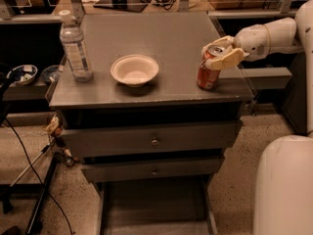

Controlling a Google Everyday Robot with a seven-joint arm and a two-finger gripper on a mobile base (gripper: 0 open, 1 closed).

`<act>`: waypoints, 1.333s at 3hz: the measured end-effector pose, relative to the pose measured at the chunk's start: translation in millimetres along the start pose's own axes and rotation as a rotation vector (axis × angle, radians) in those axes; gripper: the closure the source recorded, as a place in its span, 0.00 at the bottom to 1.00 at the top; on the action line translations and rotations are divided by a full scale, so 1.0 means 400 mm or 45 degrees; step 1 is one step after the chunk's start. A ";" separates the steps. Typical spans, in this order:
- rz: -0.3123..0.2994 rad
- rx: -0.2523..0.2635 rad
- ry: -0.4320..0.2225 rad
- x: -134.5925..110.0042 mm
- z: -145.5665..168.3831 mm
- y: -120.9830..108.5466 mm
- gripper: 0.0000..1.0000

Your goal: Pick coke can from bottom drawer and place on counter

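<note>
In the camera view, we are looking down on a grey drawer cabinet. Our gripper (217,56) is reaching in from the right, and its pale fingers are clamping the top of the coke can (208,77). The can is leaning slightly, and its base is sitting on the counter (181,33) near the right front corner. A white bowl (134,70) is resting mid-counter. A water bottle (76,50) is standing upright near the left edge. The bottom drawer (151,210) is hanging open below two knobbed drawer fronts (154,141).
</note>
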State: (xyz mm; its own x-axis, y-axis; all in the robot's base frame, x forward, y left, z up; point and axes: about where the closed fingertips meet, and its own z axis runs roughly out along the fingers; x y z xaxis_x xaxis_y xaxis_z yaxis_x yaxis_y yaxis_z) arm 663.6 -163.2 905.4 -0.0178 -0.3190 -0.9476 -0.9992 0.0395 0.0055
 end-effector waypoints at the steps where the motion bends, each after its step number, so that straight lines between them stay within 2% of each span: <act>1: 0.014 -0.011 -0.007 0.005 0.006 -0.002 0.96; 2: 0.014 -0.011 -0.007 0.005 0.006 -0.002 0.73; 3: 0.014 -0.011 -0.007 0.005 0.006 -0.003 0.42; 4: 0.014 -0.011 -0.007 0.005 0.006 -0.003 0.19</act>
State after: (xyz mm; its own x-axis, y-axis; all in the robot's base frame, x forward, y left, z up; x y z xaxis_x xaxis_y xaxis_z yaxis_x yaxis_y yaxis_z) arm 664.7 -161.4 902.7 -0.0287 -0.3137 -0.9491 -0.9992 0.0351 0.0186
